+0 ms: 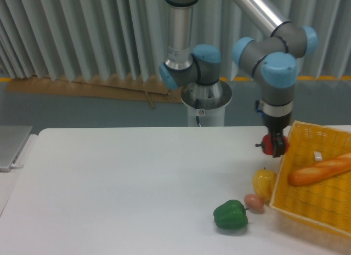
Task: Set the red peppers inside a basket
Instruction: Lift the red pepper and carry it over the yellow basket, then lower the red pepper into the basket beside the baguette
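Observation:
My gripper is shut on the small red pepper and holds it in the air, just left of the yellow basket's near-left rim. The basket is a big square woven one at the right edge of the table, partly cut off by the frame. The pepper is partly covered by the dark fingers.
A bread loaf and a small white item lie in the basket. A yellow pepper, a small brownish egg-like piece and a green pepper sit on the table left of the basket. A grey laptop-like slab lies at far left.

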{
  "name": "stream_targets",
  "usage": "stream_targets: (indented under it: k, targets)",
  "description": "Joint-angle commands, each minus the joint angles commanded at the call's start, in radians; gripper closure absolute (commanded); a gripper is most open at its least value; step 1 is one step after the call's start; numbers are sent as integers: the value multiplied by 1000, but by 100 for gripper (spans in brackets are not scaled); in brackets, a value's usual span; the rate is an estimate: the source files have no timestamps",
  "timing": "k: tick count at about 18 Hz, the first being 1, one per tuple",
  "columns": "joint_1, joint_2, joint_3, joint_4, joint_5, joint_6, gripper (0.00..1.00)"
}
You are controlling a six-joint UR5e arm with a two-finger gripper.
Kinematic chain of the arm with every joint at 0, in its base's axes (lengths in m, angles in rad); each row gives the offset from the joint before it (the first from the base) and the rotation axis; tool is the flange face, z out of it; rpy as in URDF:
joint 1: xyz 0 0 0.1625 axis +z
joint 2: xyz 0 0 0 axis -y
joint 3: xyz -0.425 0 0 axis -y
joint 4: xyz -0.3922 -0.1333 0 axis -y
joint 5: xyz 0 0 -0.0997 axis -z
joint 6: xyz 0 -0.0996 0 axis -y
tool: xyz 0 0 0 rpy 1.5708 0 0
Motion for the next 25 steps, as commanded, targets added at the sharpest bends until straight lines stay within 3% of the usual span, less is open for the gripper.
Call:
stream_targets:
  k: [6, 16, 20, 25]
  targets:
    - [43, -87, 37, 98, -32, 32, 52]
    - [31, -222, 67, 251, -80, -12, 51]
    - [22, -252, 80, 288, -81, -38, 51]
    - [15, -264, 84, 288, -81, -41, 51]
